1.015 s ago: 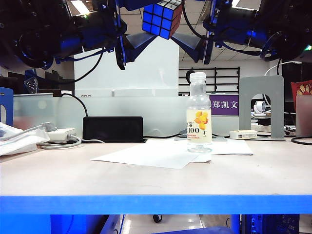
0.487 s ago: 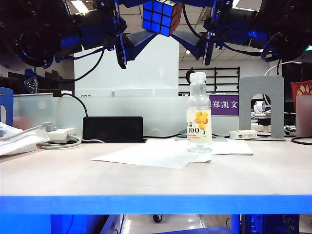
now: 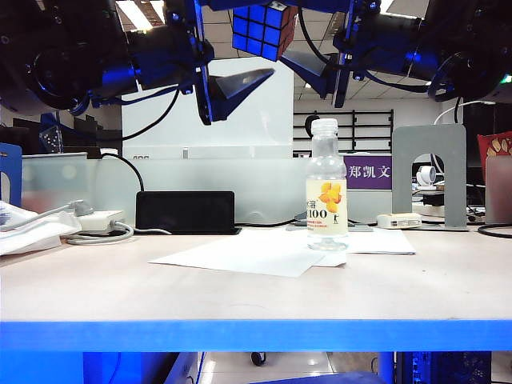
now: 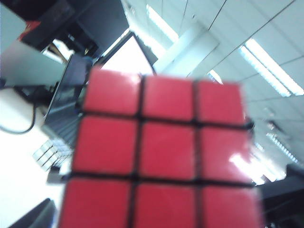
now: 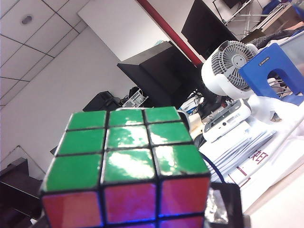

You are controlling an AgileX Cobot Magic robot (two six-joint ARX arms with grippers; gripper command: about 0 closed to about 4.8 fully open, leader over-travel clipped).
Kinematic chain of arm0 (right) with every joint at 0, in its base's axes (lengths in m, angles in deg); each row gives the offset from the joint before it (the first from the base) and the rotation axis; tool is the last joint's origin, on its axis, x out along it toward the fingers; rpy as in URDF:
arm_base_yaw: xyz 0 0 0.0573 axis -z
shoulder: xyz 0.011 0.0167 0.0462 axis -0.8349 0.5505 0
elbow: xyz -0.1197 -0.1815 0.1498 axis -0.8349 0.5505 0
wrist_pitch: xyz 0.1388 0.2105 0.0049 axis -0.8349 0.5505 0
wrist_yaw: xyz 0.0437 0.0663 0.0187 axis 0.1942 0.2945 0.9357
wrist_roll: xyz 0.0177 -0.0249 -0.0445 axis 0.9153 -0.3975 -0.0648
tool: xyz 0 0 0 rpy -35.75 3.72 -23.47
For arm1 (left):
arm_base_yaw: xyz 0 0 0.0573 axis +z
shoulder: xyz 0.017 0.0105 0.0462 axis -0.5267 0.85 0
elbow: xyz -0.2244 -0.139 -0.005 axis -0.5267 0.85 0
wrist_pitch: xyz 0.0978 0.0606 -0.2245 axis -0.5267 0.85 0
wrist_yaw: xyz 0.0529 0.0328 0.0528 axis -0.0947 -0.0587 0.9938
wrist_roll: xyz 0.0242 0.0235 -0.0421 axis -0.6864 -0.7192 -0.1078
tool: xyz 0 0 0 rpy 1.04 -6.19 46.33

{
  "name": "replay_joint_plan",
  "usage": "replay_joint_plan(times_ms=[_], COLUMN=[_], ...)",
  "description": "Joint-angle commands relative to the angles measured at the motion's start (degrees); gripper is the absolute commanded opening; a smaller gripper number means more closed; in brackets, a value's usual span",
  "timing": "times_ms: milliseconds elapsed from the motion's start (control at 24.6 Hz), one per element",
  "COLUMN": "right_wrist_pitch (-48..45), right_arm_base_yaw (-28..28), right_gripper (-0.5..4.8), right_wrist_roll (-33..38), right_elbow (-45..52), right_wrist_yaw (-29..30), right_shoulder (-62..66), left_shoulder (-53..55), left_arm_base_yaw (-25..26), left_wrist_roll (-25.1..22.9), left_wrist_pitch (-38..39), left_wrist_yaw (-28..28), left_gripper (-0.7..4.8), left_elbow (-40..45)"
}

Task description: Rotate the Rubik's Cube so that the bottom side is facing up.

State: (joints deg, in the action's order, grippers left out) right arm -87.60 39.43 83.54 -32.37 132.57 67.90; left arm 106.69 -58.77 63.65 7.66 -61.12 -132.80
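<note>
The Rubik's Cube [image 3: 262, 30] hangs tilted high above the table, with blue and reddish faces showing in the exterior view. My right gripper [image 3: 280, 29] comes in from the right and is shut on it, its lower finger [image 3: 308, 68] under the cube's edge. The right wrist view shows the cube [image 5: 126, 161] with a green face over a red one and a shiny pad [image 5: 217, 205] against its side. My left gripper [image 3: 256, 38] is open, and its lower finger [image 3: 240, 82] hangs below the cube, apart from it. A red face [image 4: 161, 156] fills the left wrist view.
A clear drink bottle [image 3: 326, 188] stands upright on white paper sheets [image 3: 248, 252] below and to the right of the cube. Behind are a black box [image 3: 185, 212], a grey bookend [image 3: 428, 172] and a power adapter with cables [image 3: 96, 222]. The table's blue front edge [image 3: 256, 334] runs across.
The left gripper has opened and its lower finger has swung down off the cube. The right gripper's jaws closed in on the cube, which stays in place.
</note>
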Motion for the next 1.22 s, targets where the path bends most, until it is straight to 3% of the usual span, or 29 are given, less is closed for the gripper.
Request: replay_joint_plan(times_ms=[41,569,812,1218], right_wrist_pitch=[-1.4,0.92,1.57,1.62], right_arm_base_yaw=[-0.02,2.38,6.54,12.59], right_gripper=[2.63,2.59,2.64,2.64], right_wrist_roll=[-0.22,1.01,4.11,6.86], right_elbow=[-0.26,-6.21,-7.87,-9.62], right_wrist_yaw=[-0.07,10.34,16.98,21.77], right_shoulder=[-0.31,-0.37,-0.44,-0.44], left_shoulder=[-0.26,-0.26,-0.26,-0.26], left_arm_base_yaw=[0.09,1.11,1.92,1.92], left_wrist_roll=[-2.75,-6.67,-8.17,-10.6], left_wrist_pitch=[5.05,16.44,18.86,21.49], left_wrist_yaw=[-3.8,-15.15,-15.72,-15.02], left_gripper=[4.79,4.79,4.79,4.79], left_elbow=[-0.2,-0.2,-0.2,-0.2])
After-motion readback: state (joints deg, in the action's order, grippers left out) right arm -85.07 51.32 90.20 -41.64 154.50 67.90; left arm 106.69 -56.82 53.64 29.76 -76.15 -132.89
